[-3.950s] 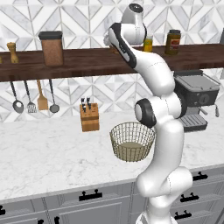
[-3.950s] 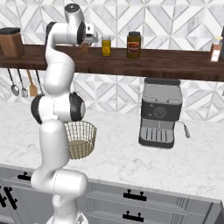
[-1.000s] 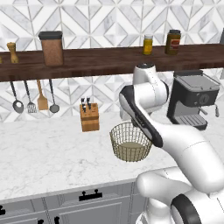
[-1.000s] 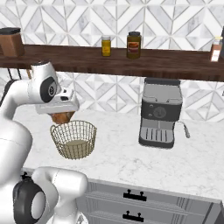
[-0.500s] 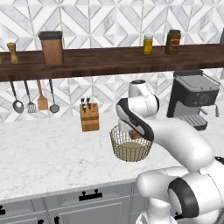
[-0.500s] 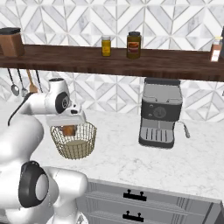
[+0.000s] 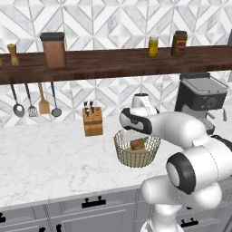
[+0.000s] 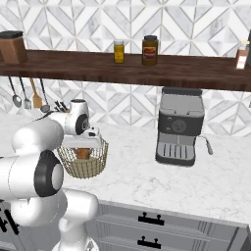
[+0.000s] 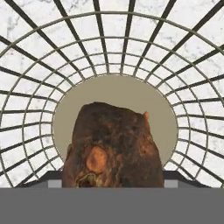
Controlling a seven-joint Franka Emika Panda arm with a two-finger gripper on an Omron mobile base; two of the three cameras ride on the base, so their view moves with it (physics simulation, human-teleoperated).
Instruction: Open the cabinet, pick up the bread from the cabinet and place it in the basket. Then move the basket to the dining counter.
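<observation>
Gripper (image 7: 137,141) clamped on the bread (image 9: 113,146), hand dipped inside the basket (image 7: 136,156) on the marble worktop (image 7: 54,158); hand view looks straight down past the loaf at the basket's tan base, the loaf apparently hanging above it, not touching. Judgement: step is the drop-off, so go lower over the middle of the base, part the jaws only when the loaf is close to the floor, then lift straight up clear of the rim so the wire isn't snagged. Against 4 s ago, the arm has swung down from shelf height; 0.5 s ago the hand sat at the rim, now it's inside.
</observation>
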